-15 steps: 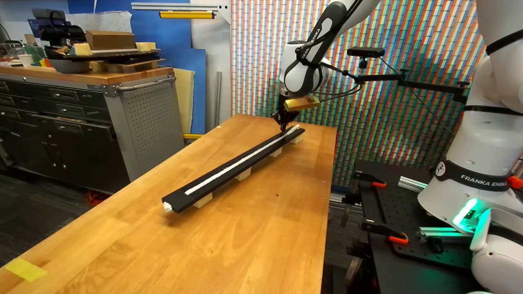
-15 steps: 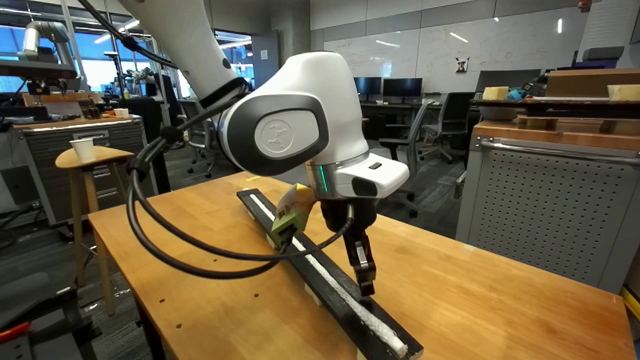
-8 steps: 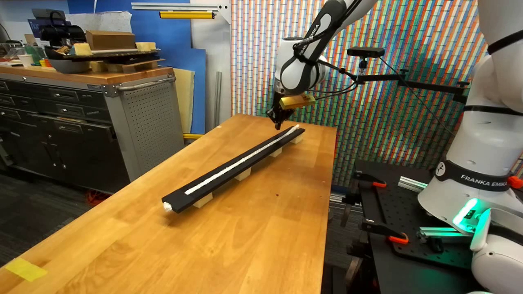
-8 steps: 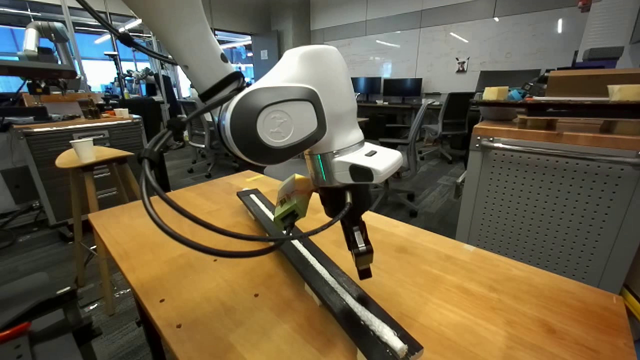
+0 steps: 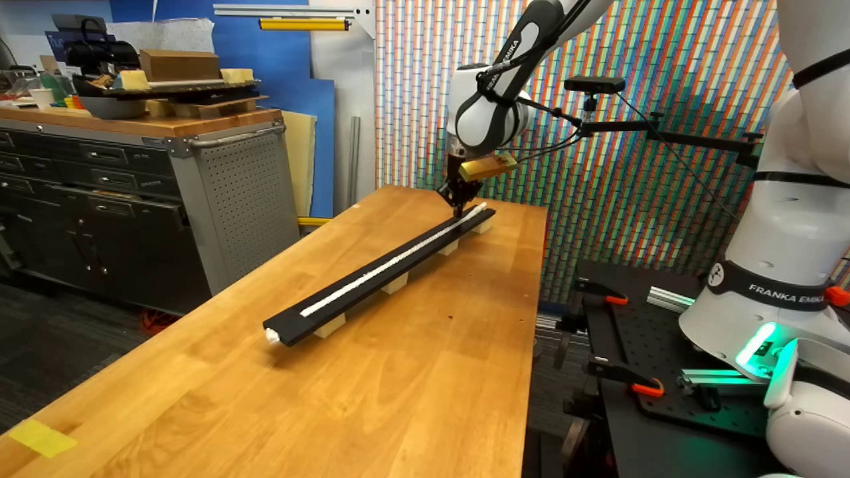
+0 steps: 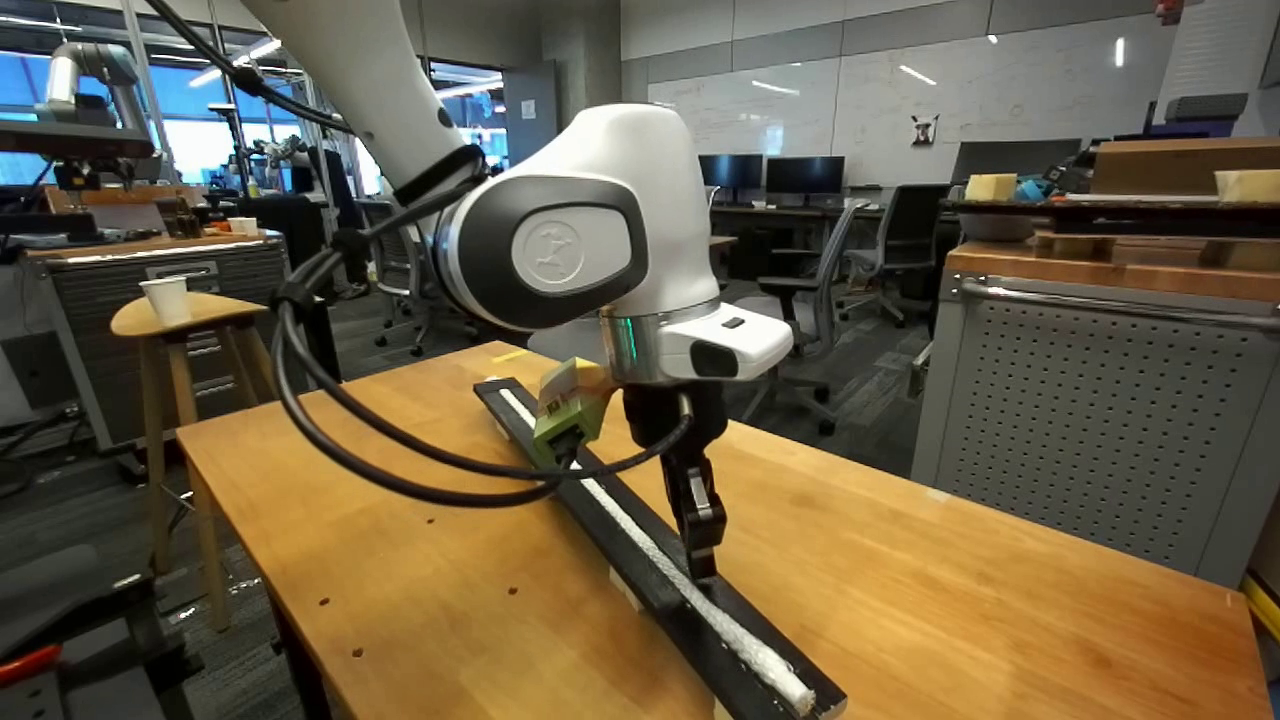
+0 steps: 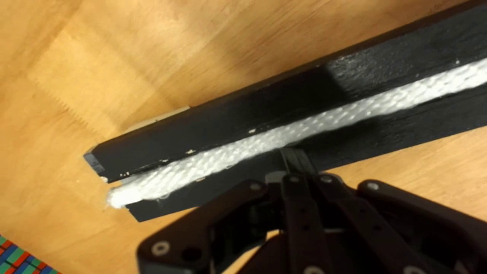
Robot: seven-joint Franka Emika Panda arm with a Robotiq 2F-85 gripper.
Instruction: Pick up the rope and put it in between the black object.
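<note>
The white rope (image 5: 392, 261) lies along the groove of the long black bar (image 5: 292, 324). In the wrist view the rope (image 7: 243, 147) sticks out a little past the bar's end (image 7: 228, 120). There it sits off-centre, with a dark strip of groove showing beside it. A white tuft (image 5: 272, 336) shows at the bar's opposite end. My gripper (image 7: 298, 158) is shut with its fingertips together and nothing visible between them. Its tips are over the bar at the rope's edge. In an exterior view the gripper (image 6: 703, 568) points down beside the rope (image 6: 740, 643); contact is hard to judge.
The bar rests on several small wooden blocks (image 5: 396, 284) on the wooden table (image 5: 431, 398). The arm's black cables (image 6: 400, 485) hang in a loop over the table. A metal cabinet (image 5: 239, 186) stands beyond the table's side. Yellow tape (image 5: 42, 438) marks a table corner.
The gripper has lifted off beside the rope, then come down again a little farther from the rope's protruding end. It stays shut. The rope and bar look unmoved.
</note>
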